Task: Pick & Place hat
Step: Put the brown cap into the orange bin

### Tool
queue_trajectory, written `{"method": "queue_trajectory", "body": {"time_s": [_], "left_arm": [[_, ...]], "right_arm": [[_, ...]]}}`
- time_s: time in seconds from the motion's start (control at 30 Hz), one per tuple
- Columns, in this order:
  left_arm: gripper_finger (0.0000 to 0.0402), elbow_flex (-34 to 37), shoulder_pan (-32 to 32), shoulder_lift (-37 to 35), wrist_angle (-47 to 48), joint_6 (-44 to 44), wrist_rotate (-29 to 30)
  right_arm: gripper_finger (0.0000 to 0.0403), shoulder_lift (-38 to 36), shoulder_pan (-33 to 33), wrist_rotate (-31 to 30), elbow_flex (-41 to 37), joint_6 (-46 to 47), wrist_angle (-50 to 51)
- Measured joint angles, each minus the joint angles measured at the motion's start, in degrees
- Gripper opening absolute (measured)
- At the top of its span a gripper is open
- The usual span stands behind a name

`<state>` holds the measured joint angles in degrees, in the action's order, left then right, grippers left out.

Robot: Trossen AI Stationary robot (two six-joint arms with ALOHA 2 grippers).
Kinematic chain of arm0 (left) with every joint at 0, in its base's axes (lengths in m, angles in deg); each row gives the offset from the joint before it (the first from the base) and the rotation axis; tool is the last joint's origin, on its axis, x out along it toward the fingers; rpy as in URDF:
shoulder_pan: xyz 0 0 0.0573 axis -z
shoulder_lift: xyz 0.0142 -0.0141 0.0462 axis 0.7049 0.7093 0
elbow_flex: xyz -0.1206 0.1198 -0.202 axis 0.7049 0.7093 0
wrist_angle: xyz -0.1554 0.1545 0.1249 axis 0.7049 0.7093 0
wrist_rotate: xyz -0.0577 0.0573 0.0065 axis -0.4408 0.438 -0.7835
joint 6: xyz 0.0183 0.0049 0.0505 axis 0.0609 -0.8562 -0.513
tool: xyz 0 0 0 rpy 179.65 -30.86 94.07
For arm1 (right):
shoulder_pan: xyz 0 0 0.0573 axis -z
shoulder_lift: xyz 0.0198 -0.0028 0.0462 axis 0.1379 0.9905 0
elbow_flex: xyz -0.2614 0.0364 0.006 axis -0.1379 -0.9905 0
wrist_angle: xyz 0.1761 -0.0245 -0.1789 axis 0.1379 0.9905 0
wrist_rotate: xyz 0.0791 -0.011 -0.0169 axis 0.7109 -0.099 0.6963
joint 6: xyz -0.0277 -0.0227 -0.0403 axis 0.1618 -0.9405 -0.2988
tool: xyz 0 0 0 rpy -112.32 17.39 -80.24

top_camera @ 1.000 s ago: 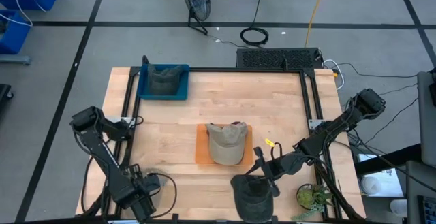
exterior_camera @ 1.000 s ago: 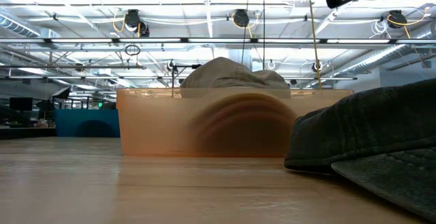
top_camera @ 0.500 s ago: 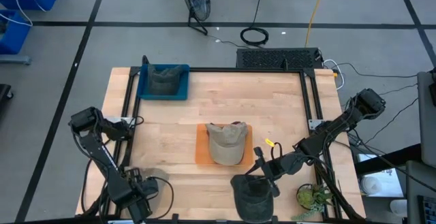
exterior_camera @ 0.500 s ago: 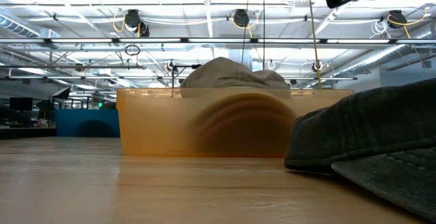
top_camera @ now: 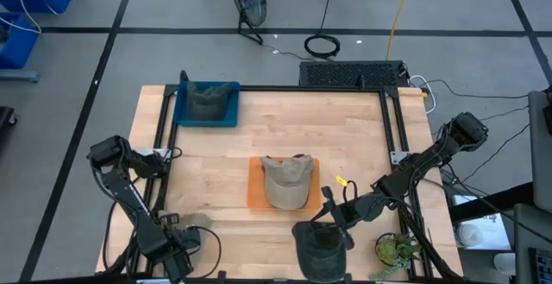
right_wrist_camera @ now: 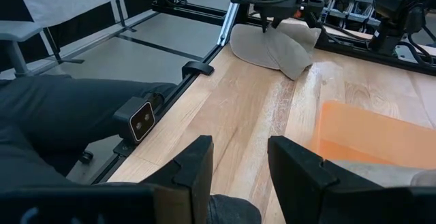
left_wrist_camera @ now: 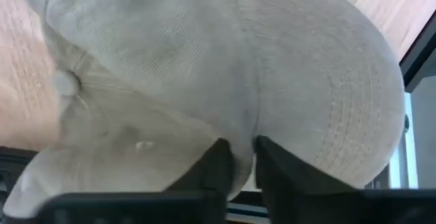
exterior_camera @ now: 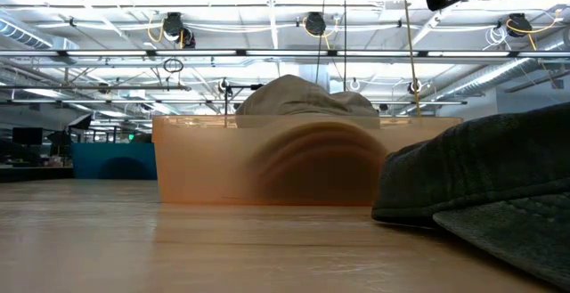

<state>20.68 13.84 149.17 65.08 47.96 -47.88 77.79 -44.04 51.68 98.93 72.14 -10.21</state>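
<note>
Our left gripper (left_wrist_camera: 238, 157) is down at the near left corner of the table (top_camera: 354, 137), its two fingers (left_wrist_camera: 212, 166) pressed almost together with a fold of a pale cap (left_wrist_camera: 225, 74) pinched between them. From above, that cap (top_camera: 191, 224) shows only as a light patch just beside the left arm's wrist, so we read the grip from the wrist view, where the cloth bunches up around the fingertips.

We judge the cap light and soft. The crown will collapse and drape when lifted, so a pinch on a gathered fold should carry it, but it may swing or slip if the bite is shallow. The brim looks stiffer and would give a firmer hold; the crown fabric is easier to catch from above.

Our right gripper (right_wrist_camera: 238, 159) waits at the near right, fingers spread, holding nothing, just beside a dark cap (top_camera: 321, 251) lying on the near edge. A tan cap (top_camera: 285, 180) already sits in the orange tray (top_camera: 254, 193) at the middle, and another cap lies in the blue tray (top_camera: 183, 111) at the far left.
</note>
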Motion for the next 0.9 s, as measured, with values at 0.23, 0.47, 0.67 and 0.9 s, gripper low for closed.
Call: {"method": "queue_trajectory", "body": {"time_s": [0.23,0.47,0.67,0.9], "left_arm": [[0.0018,0.07,-5.15,-3.1,-0.12,-2.66,0.06],[0.0008,-4.21,-10.52,-7.14,0.26,-5.62,2.36],[0.0007,-13.69,-13.31,-7.59,3.31,-14.33,14.98],[0.0009,-20.92,-21.24,-7.44,1.01,-29.1,28.25]], "right_arm": [[0.0128,-0.01,0.0,0.0,0.0,-0.61,0.0],[0.0128,-0.02,0.0,0.0,0.0,-0.61,0.47],[0.0128,-0.02,0.02,0.0,0.02,-0.61,1.49],[0.0128,-0.18,0.02,-0.01,0.02,-0.63,1.93]]}}
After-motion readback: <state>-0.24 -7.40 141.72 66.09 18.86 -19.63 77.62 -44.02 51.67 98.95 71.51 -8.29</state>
